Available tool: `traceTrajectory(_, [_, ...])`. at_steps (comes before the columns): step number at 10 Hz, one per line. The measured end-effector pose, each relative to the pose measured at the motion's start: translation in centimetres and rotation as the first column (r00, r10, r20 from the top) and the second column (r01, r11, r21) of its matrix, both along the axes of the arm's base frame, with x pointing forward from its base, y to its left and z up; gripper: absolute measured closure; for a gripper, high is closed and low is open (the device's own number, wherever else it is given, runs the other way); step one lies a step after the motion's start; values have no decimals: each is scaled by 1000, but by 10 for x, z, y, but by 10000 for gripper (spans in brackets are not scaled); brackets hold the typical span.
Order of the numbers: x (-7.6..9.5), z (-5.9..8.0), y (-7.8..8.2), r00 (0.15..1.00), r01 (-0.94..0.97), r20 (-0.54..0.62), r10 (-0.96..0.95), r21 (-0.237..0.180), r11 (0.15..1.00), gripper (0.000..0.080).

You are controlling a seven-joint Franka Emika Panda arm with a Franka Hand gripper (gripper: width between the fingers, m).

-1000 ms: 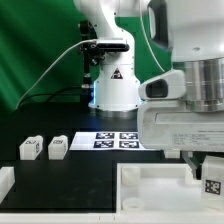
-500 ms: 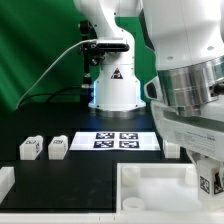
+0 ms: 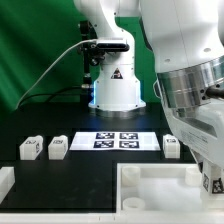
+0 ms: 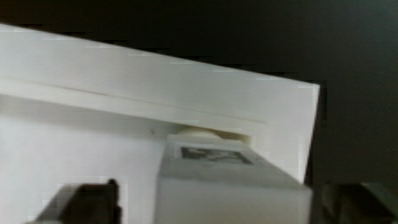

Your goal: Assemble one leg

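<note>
In the exterior view my gripper is low at the right, over the right side of the large white tray-like piece. It is opening around a leg, a small white block with a tag mark. In the wrist view the leg stands between my dark fingers, its tagged end near a small round spot on the white piece. Two more legs lie at the left, and another lies behind my gripper.
The marker board lies in the middle of the black table in front of the arm's white base. A white part's corner shows at the lower left edge. A green curtain hangs behind.
My wrist has turned and shifted slightly over the tray-like piece with the leg between my fingers. The leg lying behind my gripper has come into view.
</note>
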State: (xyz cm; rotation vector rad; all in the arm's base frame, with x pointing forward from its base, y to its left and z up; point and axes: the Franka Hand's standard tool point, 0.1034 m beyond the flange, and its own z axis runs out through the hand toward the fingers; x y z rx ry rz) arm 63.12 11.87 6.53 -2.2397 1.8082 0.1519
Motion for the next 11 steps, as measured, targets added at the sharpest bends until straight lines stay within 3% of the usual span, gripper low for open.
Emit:
traceTrajectory(1, [-2,0,1,994,-105,14,105,-8,994,186])
traceTrajectory(3, [-3,4,8,882,-459,66,466,-99,883,157])
traceTrajectory(6, [-3,2,4,726,-665,101,680,-145,732,150])
traceTrajectory(8, [-2,3,4,418,-875,48,907,-248,416,150])
traceTrajectory(9, [-1,3,6,318,-910,36,947,-267,316,150])
traceTrajectory(10, [-2,3,5,337,-905,40,941,-263,336,150])
traceTrajectory(11, [-2,3,5,337,-905,40,941,-263,335,276])
